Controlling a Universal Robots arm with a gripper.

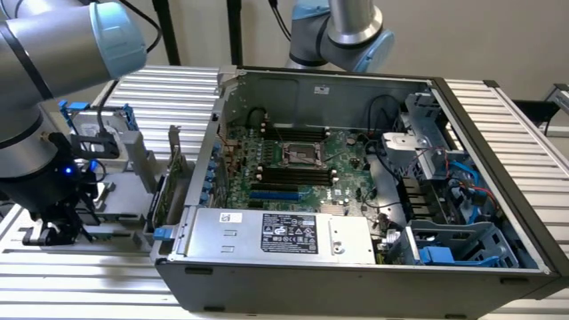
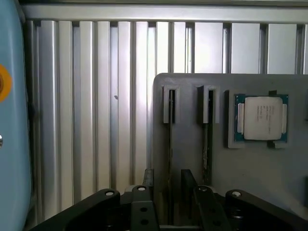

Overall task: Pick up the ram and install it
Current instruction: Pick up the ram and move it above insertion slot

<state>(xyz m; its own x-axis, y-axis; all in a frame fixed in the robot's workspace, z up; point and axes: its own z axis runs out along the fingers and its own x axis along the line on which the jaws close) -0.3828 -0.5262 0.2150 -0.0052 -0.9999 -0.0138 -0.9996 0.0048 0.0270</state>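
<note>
Two sticks are sitting edge-up in the gray holder [image 2: 187,134] rn, each in its own narrow slot. The gripper [image 2: 169,187] is hanging right over it w/ jaws part open, not clamping anything. The ram [image 2: 171,125] is running straight thru the gap between the two fingers [image 2: 204,202] and carrying on past them along its slot. Can't tell if either finger is touching it, tbh. The second stick [image 2: 208,134] is lying parallel in the neighbouring slot, just outside one finger. Further out on that same side, the square silver cpu [image 2: 261,118] is resting flat in its own shallow pocket of the holder, well clear of the jaws. The holder itself is sitting on the ribbed alu table [image 2: 96,120].

In the exterior view the PC case [image 1: 356,280] is lying open, well apart from the jaws, off toward the exterior view's right. Inside it the motherboard [image 1: 347,150] is lying flat on the bottom, w/ the black slots [image 1: 294,177] lining up beside the cpu socket [image 1: 300,153]. The psu [image 1: 276,233] is sitting along the near wall and a blue-gray drive cage [image 1: 454,240] in the corner. So the ram's sitting in the holder, not on the board yet.
</note>
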